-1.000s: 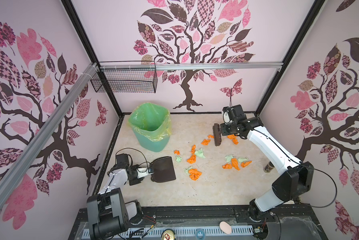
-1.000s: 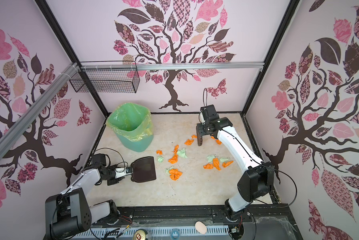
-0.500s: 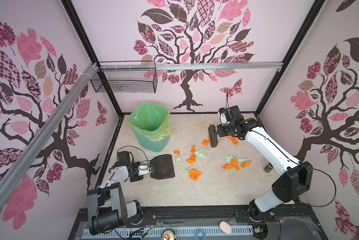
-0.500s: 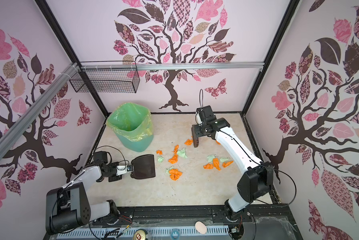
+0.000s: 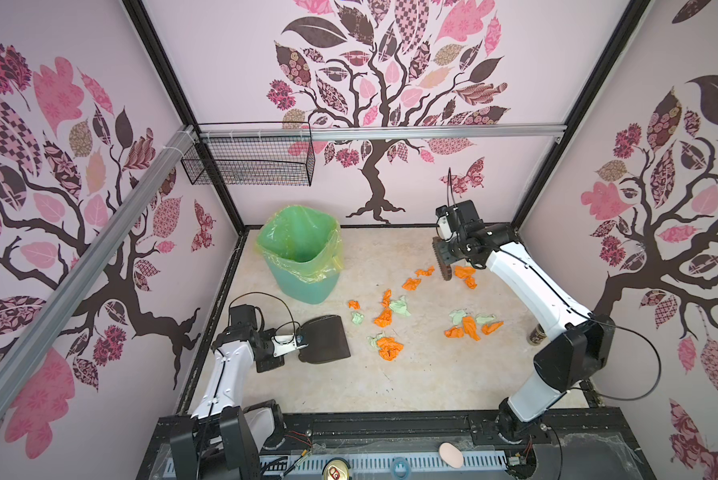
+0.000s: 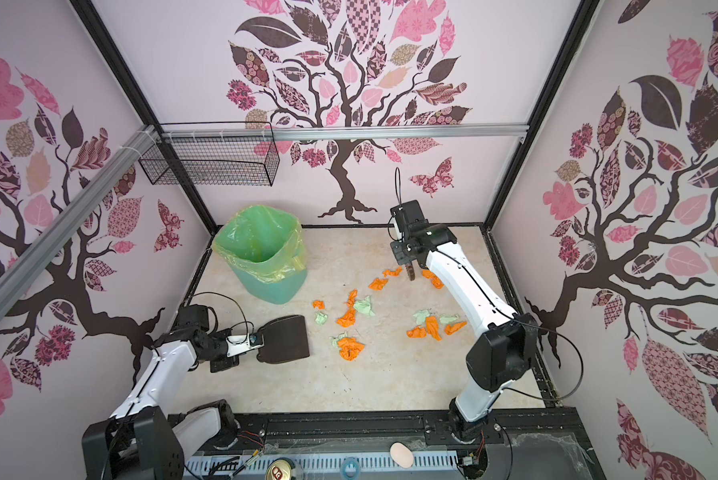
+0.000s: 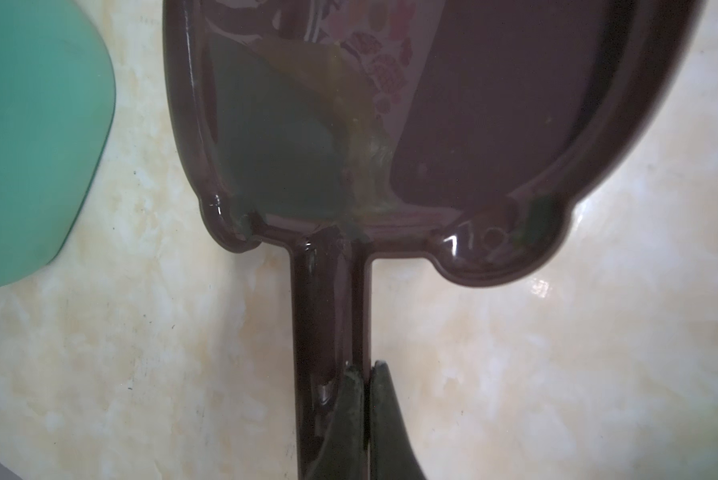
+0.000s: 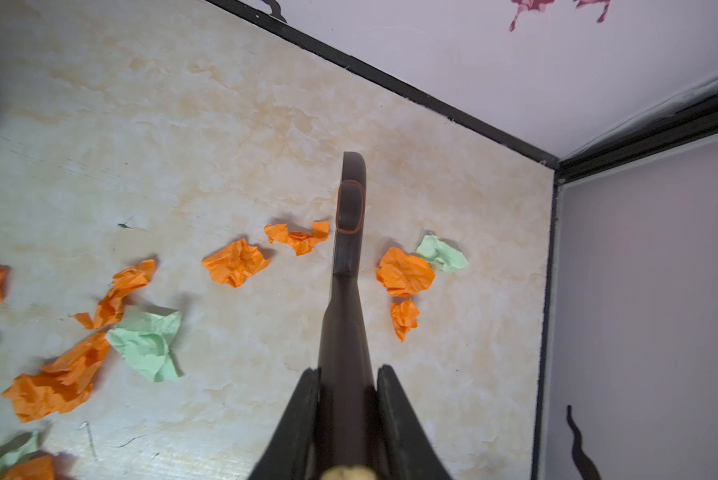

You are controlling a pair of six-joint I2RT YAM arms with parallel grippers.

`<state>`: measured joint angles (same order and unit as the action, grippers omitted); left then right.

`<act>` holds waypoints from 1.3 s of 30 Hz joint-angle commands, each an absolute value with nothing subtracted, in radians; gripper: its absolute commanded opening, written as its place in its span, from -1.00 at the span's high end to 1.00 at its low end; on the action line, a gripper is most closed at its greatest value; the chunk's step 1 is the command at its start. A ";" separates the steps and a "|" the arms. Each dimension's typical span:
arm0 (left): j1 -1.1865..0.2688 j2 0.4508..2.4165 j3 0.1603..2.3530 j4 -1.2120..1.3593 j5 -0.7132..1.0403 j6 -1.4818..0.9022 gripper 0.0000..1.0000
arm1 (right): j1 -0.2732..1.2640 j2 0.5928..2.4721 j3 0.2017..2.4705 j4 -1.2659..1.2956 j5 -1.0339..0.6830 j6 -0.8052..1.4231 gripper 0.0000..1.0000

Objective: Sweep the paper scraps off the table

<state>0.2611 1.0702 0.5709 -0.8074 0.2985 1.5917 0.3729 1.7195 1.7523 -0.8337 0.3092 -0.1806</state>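
Note:
Orange and pale green paper scraps [image 5: 384, 318] [image 6: 351, 347] lie scattered over the middle of the beige table [image 5: 390, 378] [image 6: 369, 378]. My left gripper [image 5: 298, 337] [image 6: 256, 338] [image 7: 365, 365] is shut on the handle of a dark brown dustpan [image 5: 324, 338] [image 6: 284, 338] [image 7: 473, 124], which lies flat, left of the scraps. My right gripper [image 5: 450, 249] [image 6: 407, 257] [image 8: 347, 372] is shut on a dark brush [image 5: 441, 262] [image 6: 411, 272] [image 8: 346, 291] at the back right. The brush hangs between an orange scrap [image 8: 298, 237] and an orange and green pair [image 8: 405, 272].
A green bin with a yellow-green liner [image 5: 303, 257] [image 6: 265, 257] [image 7: 37, 145] stands at the back left, just behind the dustpan. A wire basket [image 5: 249, 160] hangs on the back wall. A small cup [image 5: 536, 334] stands by the right wall, behind my right arm.
My left gripper's jaws have closed on the dustpan handle. My right arm swung the brush slightly left and then back toward the rear. The scraps have hardly moved.

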 commanded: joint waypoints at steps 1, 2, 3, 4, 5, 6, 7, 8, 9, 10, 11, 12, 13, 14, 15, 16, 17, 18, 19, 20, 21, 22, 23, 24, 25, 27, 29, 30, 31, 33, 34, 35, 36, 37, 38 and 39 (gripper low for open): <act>0.261 1.087 0.568 -0.783 0.305 1.545 1.00 | 0.354 1.853 1.897 -0.860 0.390 -0.288 1.00; 0.259 1.099 0.560 -0.754 0.302 1.534 1.00 | 0.354 1.890 1.945 -0.874 0.400 -0.307 1.00; 0.258 1.110 0.555 -0.731 0.297 1.524 1.00 | 0.358 1.931 1.999 -0.898 0.405 -0.333 1.00; 0.258 1.118 0.555 -0.720 0.292 1.518 1.00 | 0.368 1.962 2.035 -0.913 0.416 -0.367 1.00; 0.258 1.122 0.555 -0.701 0.285 1.507 1.00 | 0.383 1.993 2.056 -0.916 0.461 -0.416 1.00; 0.258 1.121 0.549 -0.674 0.277 1.494 1.00 | 0.397 2.025 2.072 -0.912 0.525 -0.455 1.00; 0.256 1.117 0.541 -0.643 0.270 1.488 1.00 | 0.404 2.045 2.082 -0.909 0.556 -0.475 1.00; 0.255 1.105 0.530 -0.605 0.258 1.490 1.00 | 0.409 2.064 2.099 -0.920 0.555 -0.479 1.00; 0.250 1.090 0.511 -0.565 0.245 1.492 1.00 | 0.412 2.083 2.121 -0.936 0.547 -0.474 1.00; 0.246 1.076 0.500 -0.543 0.236 1.499 1.00 | 0.418 2.100 2.134 -0.949 0.550 -0.469 1.00; 0.237 1.062 0.492 -0.534 0.223 1.509 1.00 | 0.428 2.115 2.140 -0.957 0.560 -0.472 1.00; 0.222 1.046 0.487 -0.533 0.208 1.512 1.00 | 0.439 2.127 2.136 -0.959 0.571 -0.475 1.00; 0.207 1.033 0.488 -0.542 0.193 1.513 1.00 | 0.449 2.135 2.133 -0.960 0.576 -0.476 1.00; 0.187 1.016 0.493 -0.560 0.180 1.510 1.00 | 0.460 2.145 2.131 -0.967 0.576 -0.471 1.00; 0.167 1.000 0.497 -0.573 0.167 1.506 1.00 | 0.468 2.150 2.130 -0.975 0.570 -0.468 1.00; 0.142 0.984 0.501 -0.584 0.151 1.498 1.00 | 0.478 2.157 2.126 -0.983 0.560 -0.464 1.00; 0.114 0.969 0.502 -0.589 0.130 1.492 1.00 | 0.488 2.160 2.125 -0.993 0.546 -0.459 1.00; 0.088 0.954 0.500 -0.591 0.108 1.484 1.00 | 0.494 2.161 2.119 -1.000 0.534 -0.454 1.00; 0.055 0.940 0.500 -0.594 0.086 1.474 1.00 | 0.505 2.165 2.118 -1.011 0.522 -0.448 1.00; 0.021 0.932 0.500 -0.601 0.060 1.460 1.00 | 0.514 2.166 2.116 -1.020 0.515 -0.443 1.00; -0.009 0.927 0.500 -0.603 0.042 1.448 1.00 | 0.522 2.166 2.114 -1.027 0.509 -0.437 1.00; -0.041 0.928 0.497 -0.604 0.013 1.435 1.00 | 0.532 2.164 2.114 -1.034 0.501 -0.430 1.00; -0.070 0.933 0.493 -0.604 -0.010 1.426 1.00 | 0.542 2.161 2.114 -1.043 0.491 -0.424 1.00; -0.091 0.942 0.490 -0.598 -0.031 1.420 1.00 | 0.551 2.156 2.114 -1.052 0.482 -0.417 1.00; -0.112 0.954 0.487 -0.594 -0.048 1.413 1.00 | 0.562 2.147 2.114 -1.064 0.469 -0.409 1.00; -0.138 0.987 0.488 -0.578 -0.075 1.395 1.00 | 0.584 2.133 2.108 -1.083 0.444 -0.391 1.00; -0.150 1.028 0.507 -0.575 -0.089 1.375 1.00 | 0.612 2.120 2.095 -1.107 0.425 -0.379 1.00; -0.151 1.046 0.519 -0.576 -0.090 1.364 1.00 | 0.630 2.112 2.085 -1.115 0.416 -0.375 1.00; -0.153 1.066 0.534 -0.580 -0.092 1.349 1.00 | 0.648 2.108 2.077 -1.129 0.405 -0.368 1.00; -0.158 1.097 0.564 -0.596 -0.096 1.326 1.00 | 0.680 2.107 2.077 -1.165 0.381 -0.342 1.00; -0.162 1.108 0.578 -0.600 -0.101 1.316 1.00 | 0.698 2.106 2.079 -1.185 0.370 -0.329 1.00; -0.169 1.113 0.584 -0.601 -0.107 1.311 1.00 | 0.712 2.107 2.081 -1.204 0.360 -0.313 1.00; -0.174 1.114 0.586 -0.600 -0.112 1.307 1.00 | 0.723 2.107 2.087 -1.222 0.354 -0.299 1.00; -0.182 1.112 0.587 -0.600 -0.118 1.303 1.00 | 0.735 2.107 2.095 -1.241 0.345 -0.281 1.00; -0.194 1.108 0.588 -0.601 -0.122 1.295 1.00 | 0.744 2.105 2.109 -1.257 0.335 -0.261 1.00; -0.205 1.107 0.588 -0.605 -0.124 1.288 1.00 | 0.753 2.106 2.121 -1.280 0.323 -0.241 1.00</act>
